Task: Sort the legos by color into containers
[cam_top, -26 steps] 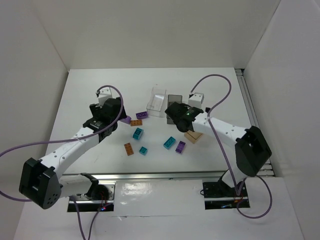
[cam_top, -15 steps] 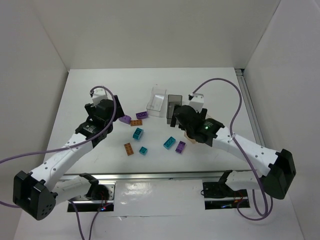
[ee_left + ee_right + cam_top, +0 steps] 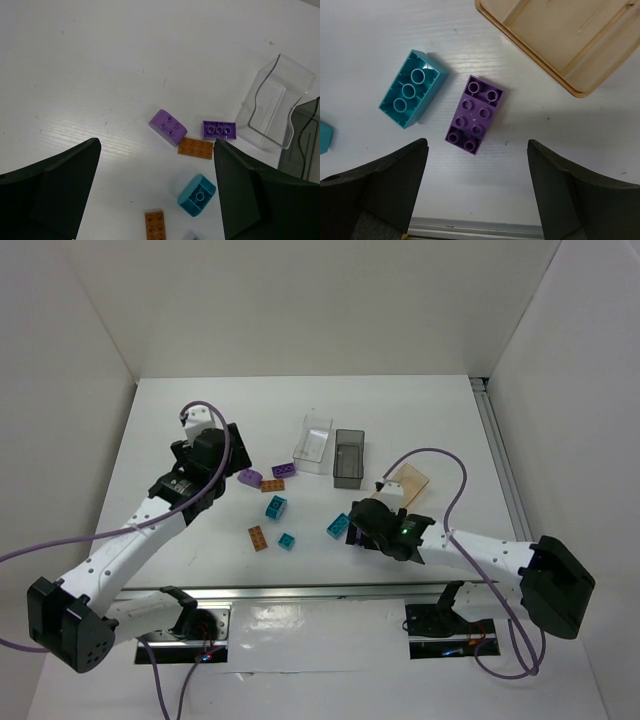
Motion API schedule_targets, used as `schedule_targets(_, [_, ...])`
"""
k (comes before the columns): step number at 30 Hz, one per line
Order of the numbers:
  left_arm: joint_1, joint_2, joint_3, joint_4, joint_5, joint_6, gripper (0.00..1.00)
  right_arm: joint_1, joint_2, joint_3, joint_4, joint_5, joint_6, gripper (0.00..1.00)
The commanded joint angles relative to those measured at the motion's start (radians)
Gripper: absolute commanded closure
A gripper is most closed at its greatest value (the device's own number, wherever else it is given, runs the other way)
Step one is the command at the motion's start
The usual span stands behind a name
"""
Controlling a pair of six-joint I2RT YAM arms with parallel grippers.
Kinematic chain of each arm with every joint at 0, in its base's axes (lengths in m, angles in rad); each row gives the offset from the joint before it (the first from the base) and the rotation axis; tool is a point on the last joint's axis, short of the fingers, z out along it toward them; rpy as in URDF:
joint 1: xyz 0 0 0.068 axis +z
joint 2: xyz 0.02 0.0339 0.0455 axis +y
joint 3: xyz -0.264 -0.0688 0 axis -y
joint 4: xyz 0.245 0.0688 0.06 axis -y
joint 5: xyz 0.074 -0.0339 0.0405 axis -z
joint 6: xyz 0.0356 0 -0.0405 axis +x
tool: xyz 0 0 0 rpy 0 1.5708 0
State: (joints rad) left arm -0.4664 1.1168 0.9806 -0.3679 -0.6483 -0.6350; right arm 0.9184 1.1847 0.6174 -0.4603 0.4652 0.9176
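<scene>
**Step in hand (my judgement):** pick-up of the purple lego (image 3: pixel 475 115) by the right hand (image 3: pixel 476 172).

**Findings**
- The right hand is spread open and holds nothing. Its fingers stand to either side of the lego without touching it.
- The purple lego lies studs up on the desk (image 3: pixel 180 420), near the front edge. It is close to the tan container (image 3: pixel 560 35) but not in it.
- A teal lego (image 3: pixel 413 88) lies hollow side up just beside the purple one, with a narrow gap between them.
- The left hand (image 3: pixel 156 160) is also open and empty, over the bricks on its own side.
- The clear container (image 3: pixel 315 443) and dark container (image 3: pixel 349 458) stand side by side further back.

**Recommendations**
1. Turn the wrist slightly. The lego sits a little askew to the jaws, and the pads should meet its long sides square.
2. Move the hand forward so the pads bear on the lego's middle and not its near end.
3. Lower straight down and watch the finger on the teal side, which could land on the teal lego or push it.
4. Close only once the pads are below the studs.
</scene>
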Motion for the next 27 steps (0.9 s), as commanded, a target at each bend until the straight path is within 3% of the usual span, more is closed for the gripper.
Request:
schedule_targets(1, [0.003,0.017,0.027,-0.036,0.021,-0.029,0.00,0.004,0.044,-0.015,0.140,-0.022,0.038,0.13])
schedule_targets(6, [0.003,0.017,0.027,-0.036,0.032,-0.029,0.00,0.004,0.127,0.004,0.170,-0.040,0.026,0.13])
schedule_targets(11, [0.003,0.017,0.018,-0.036,0.032,-0.029,0.00,-0.006,0.165,0.004,0.170,-0.019,0.026,0.27])
schedule_targets(18, [0.003,0.035,0.009,-0.036,0.032,-0.029,0.00,-0.033,0.223,-0.005,0.199,-0.028,0.017,0.31])
schedule_targets(21, [0.003,0.035,0.009,-0.036,0.032,-0.029,0.00,-0.033,0.248,0.005,0.209,-0.019,0.017,0.40])
schedule_targets(23, [0.003,0.035,0.009,-0.036,0.032,-0.029,0.00,-0.033,0.262,0.016,0.200,-0.010,0.017,0.53])
schedule_targets(27, [0.003,0.035,0.000,-0.036,0.019,-0.020,0.00,-0.018,0.236,0.076,0.114,0.042,0.017,0.68])
